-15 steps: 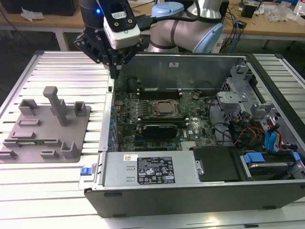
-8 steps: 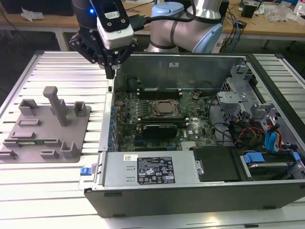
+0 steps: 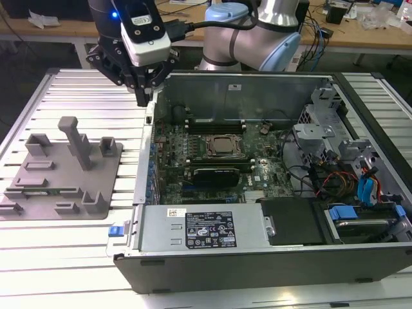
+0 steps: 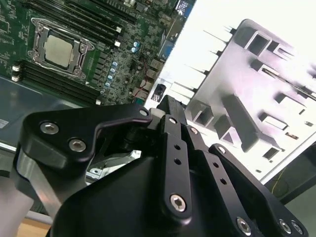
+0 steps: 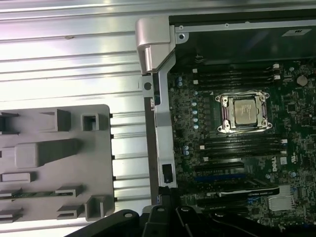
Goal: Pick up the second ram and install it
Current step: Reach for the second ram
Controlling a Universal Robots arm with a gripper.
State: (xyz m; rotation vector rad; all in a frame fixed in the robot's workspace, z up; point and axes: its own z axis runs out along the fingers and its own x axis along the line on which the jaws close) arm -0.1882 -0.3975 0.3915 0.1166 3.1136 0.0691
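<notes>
Ram not yet picked up

The second ram (image 5: 30, 193) stands on edge in a slot of the grey holder tray (image 5: 98, 158); the first wrist view shows it as a thin green strip. The gripper (image 3: 143, 98) hangs above the side wall of the computer case (image 3: 257, 80), between the tray and the motherboard (image 5: 197, 123), well apart from the stick. Its fingers seem pressed together with nothing between them. Neither the pick nor the seating in the memory slots (image 5: 242, 145) is done, so the whole task is left.
</notes>
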